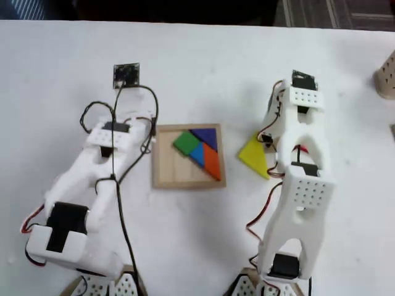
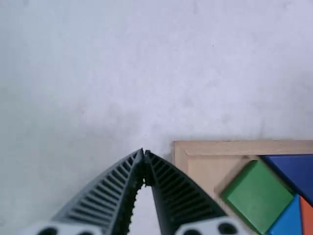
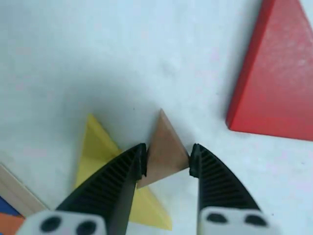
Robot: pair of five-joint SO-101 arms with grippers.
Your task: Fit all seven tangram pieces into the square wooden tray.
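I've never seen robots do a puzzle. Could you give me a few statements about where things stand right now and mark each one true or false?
1. All seven pieces are in the tray. False: the yellow triangle, red triangle and tan triangle are outside it, with the yellow and red ones lying on the table.
2. The green square sits inside the tray. True.
3. The left gripper holds a piece. False: it is shut and empty, beside a tray corner.
4. The right gripper has the tan triangle between its fingers. True.
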